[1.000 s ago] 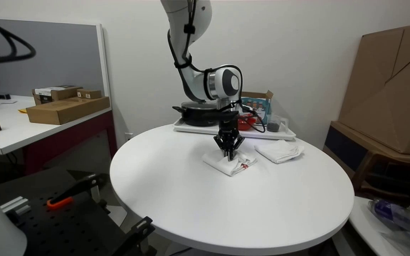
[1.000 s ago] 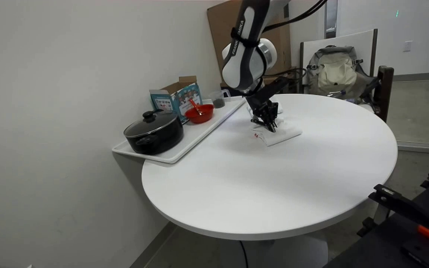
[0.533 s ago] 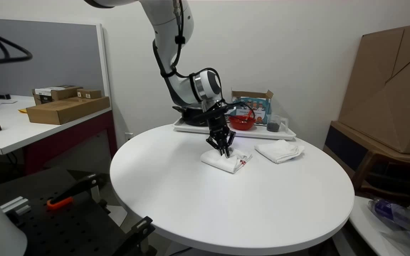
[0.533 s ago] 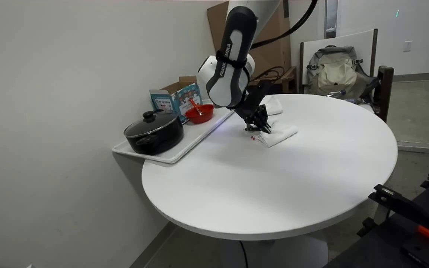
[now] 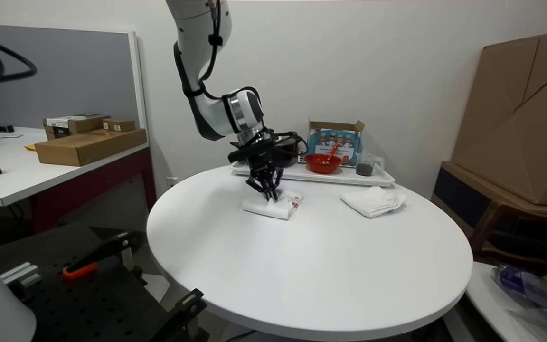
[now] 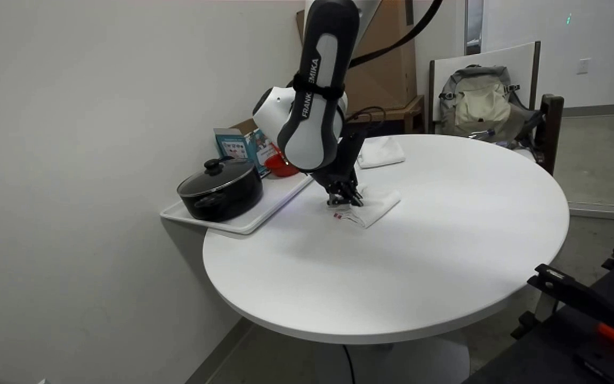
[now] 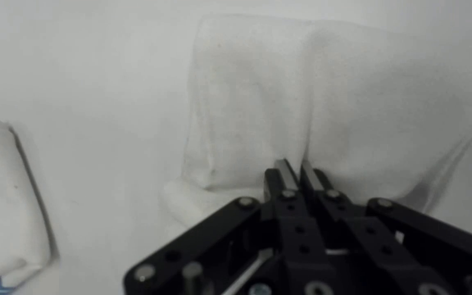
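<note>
White cloth (image 5: 276,210), folded in layers, lying flat on the round table (image 5: 302,275) beneath the gripper (image 7: 294,166), near the tray (image 5: 340,179). Change over the last moment: cloth and gripper have shifted together, away from the second cloth (image 5: 373,202) and towards the end of the tray where the black pot (image 6: 220,189) sits; the cloth has also swung round slightly, while the second cloth lies where it was. Fingers drawn almost together, only a thin gap at the tips; in the wrist view a raised fold (image 7: 306,102) runs straight into that gap, so I judge a pinch of fabric is held. Since the cloth came along with no sign of lifting, the work in hand looks like sliding it over the table, and the grip seems sound so far. Orientation: folded near square, long axis hard to fix under the foreshortening. Its broader spread in an exterior view runs roughly side to side, more or less along the tray's front edge, with the end bearing a red marking (image 5: 295,205) pointing at the second cloth. Far edge partly hidden behind the gripper, so that side goes unread.
</note>
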### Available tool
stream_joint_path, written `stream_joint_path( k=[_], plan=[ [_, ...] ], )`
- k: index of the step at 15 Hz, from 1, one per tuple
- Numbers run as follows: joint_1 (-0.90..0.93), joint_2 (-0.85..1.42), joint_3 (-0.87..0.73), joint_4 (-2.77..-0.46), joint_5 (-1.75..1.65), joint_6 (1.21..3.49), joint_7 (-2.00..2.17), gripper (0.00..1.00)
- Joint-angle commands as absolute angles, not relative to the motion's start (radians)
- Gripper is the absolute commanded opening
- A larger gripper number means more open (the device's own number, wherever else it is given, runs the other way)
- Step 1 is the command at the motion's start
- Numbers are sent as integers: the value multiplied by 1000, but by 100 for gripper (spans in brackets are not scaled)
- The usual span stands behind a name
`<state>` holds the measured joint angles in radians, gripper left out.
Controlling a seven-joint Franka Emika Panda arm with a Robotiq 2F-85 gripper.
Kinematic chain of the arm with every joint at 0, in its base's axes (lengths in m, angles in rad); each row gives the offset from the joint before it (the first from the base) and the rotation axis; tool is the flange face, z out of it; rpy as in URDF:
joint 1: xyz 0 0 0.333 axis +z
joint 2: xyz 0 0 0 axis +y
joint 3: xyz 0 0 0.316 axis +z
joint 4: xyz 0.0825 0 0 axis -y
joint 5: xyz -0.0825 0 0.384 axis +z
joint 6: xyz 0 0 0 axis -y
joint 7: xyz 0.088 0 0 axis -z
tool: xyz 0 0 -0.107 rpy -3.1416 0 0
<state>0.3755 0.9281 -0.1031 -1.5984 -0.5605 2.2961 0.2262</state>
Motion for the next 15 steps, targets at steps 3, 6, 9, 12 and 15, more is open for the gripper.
stream_joint_path(
  k=[3,6,9,12,15],
  plan=[
    [388,807,39,-1886,-519,2556,224,6],
    [375,773,106,-1991,-479,2669,173,6],
    [333,730,167,-2115,-419,2755,67,6],
    [277,689,187,-2243,-417,2808,-96,6],
    [221,645,175,-2330,-414,2777,-209,6]
  ],
)
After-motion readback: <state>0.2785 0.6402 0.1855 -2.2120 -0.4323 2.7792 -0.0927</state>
